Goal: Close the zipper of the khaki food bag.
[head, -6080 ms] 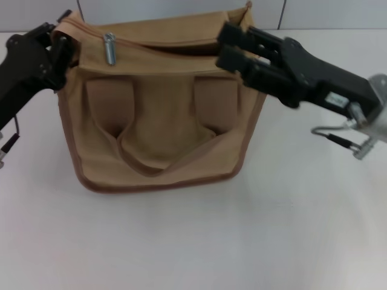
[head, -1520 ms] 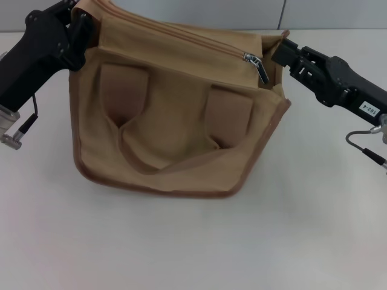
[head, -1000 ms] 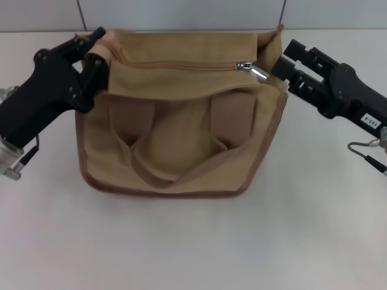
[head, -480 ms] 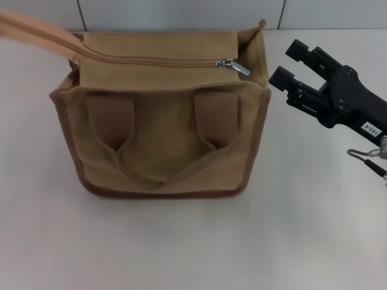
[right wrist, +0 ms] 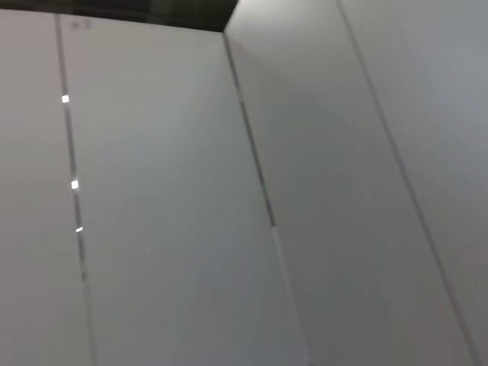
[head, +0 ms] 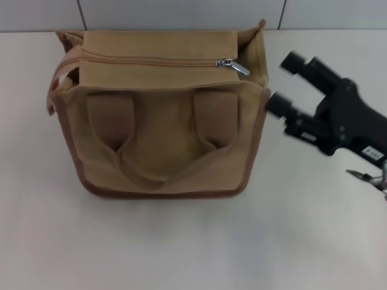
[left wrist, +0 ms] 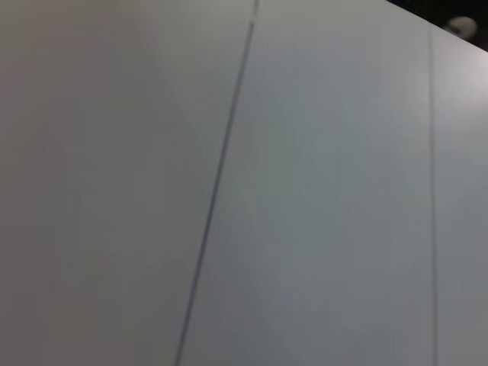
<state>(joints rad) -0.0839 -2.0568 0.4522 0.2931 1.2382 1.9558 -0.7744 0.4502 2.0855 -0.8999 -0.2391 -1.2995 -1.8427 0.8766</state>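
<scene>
**Zipped khaki bag on the desk, right gripper open beside it**

Nearest the robot lies a bare stretch of the pale desk. Beyond it the khaki food bag stands upright, a little left of the middle of the head view, its darker brown edge trim running along the bottom and up both sides. On the front face two wide handle straps are sewn down side by side and hang in a loop that sags toward the bottom edge.

To the right of the bag, at about the height of its upper front corner, the right gripper hovers over the desk. Its two black fingers are spread well apart and hold nothing; they point toward the bag's right side, near it but not touching. The black arm body runs back toward the right edge of the view.

Farther back, the zipper runs across the top flap from the left corner, its teeth joined along the whole visible length. The silver pull tab lies at the right end, near the raised right corner of the bag. A loose tan strap curves down at the left corner.

Behind the bag stands a grey panelled wall. The left gripper shows in no view, and both wrist views show only such panels.
</scene>
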